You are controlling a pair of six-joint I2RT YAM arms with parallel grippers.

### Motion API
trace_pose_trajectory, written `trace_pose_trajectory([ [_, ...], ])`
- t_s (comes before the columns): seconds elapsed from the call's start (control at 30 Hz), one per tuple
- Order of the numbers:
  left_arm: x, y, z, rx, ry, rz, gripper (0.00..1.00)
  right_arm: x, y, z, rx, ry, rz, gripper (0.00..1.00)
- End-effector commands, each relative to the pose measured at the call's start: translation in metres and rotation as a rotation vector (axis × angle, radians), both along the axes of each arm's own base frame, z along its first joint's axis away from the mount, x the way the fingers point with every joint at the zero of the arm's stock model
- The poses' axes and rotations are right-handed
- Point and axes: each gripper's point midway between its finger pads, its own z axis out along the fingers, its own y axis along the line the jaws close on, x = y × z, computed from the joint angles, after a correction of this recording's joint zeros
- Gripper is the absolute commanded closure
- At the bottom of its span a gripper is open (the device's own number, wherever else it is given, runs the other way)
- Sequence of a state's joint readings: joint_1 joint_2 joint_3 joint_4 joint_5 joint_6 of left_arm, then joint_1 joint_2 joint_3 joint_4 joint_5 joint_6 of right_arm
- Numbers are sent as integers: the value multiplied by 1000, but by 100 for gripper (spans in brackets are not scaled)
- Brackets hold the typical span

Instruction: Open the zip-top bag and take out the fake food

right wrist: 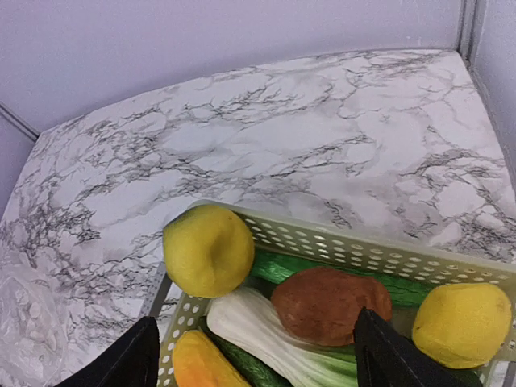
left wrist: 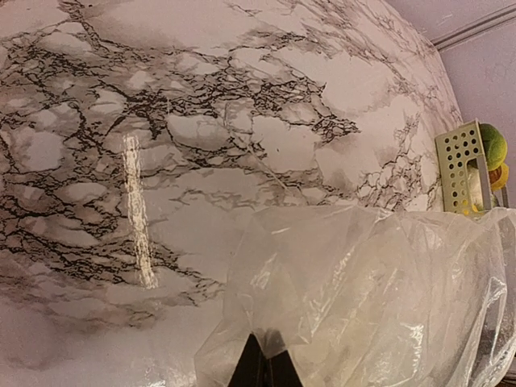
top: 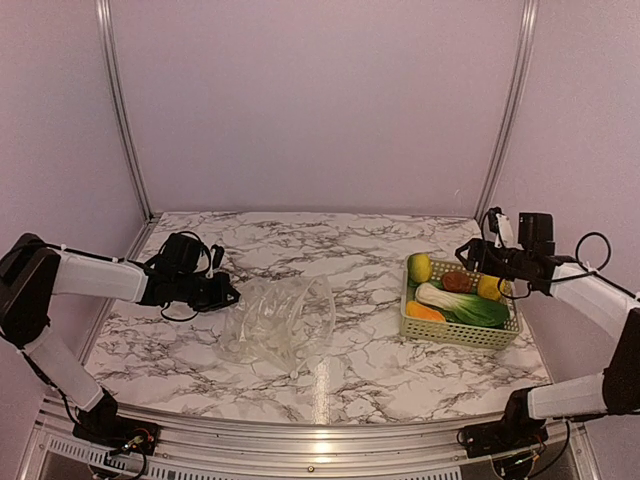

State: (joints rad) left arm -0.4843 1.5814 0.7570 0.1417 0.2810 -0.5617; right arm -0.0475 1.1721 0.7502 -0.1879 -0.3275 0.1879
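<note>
- Two grippers are in my views, and I report each in turn.
- Left gripper [top: 226, 293]: its fingers are closed together. In the left wrist view their dark fingertips [left wrist: 256, 369] show at the near edge of the clear floppy plastic zip-top bag [top: 280, 320], clamped on the film.
- Bag position: it lies crumpled on the grey-veined marble table [top: 350, 250], left of centre, and spreads away from the left gripper toward the middle.
- Plastic toy vegetables and fruit [top: 462, 298]: every piece I see lies in the pale yellow-green perforated basket [top: 455, 335] at the table's right side, well apart from the bag.
- Basket contents, right wrist view:
  - a round yellow fruit [right wrist: 208, 250] at the corner
  - a brown potato-shaped piece [right wrist: 330, 305]
  - a second yellow fruit [right wrist: 463, 322]
  - a white-and-green leafy piece [right wrist: 266, 339]
  - an orange piece [right wrist: 197, 363]
  - a long green piece [right wrist: 278, 266]
- Right gripper [top: 468, 252]: its fingers [right wrist: 133, 359] are spread wide and hold nothing. It hovers above the basket, directly over the brown piece.
</note>
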Motion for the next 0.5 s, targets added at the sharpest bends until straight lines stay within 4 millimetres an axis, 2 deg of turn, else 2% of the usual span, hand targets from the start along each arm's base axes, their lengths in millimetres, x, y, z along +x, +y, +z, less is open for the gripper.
trace_pose_trajectory([
  [0.0, 2, -3, 13, -40, -29, -4, 100, -1, 62, 39, 75, -71, 159, 21],
  [0.2, 0, -4, 10, -66, -23, 10, 100, -16, 147, 50, 163, -81, 338, 24],
  [0.33, -1, -4, 10, -82, -24, 20, 100, -42, 221, 47, 230, -65, 511, 24],
  [0.47, 1, -5, 12, -94, -28, 28, 100, -73, 293, 31, 269, -17, 676, 25],
])
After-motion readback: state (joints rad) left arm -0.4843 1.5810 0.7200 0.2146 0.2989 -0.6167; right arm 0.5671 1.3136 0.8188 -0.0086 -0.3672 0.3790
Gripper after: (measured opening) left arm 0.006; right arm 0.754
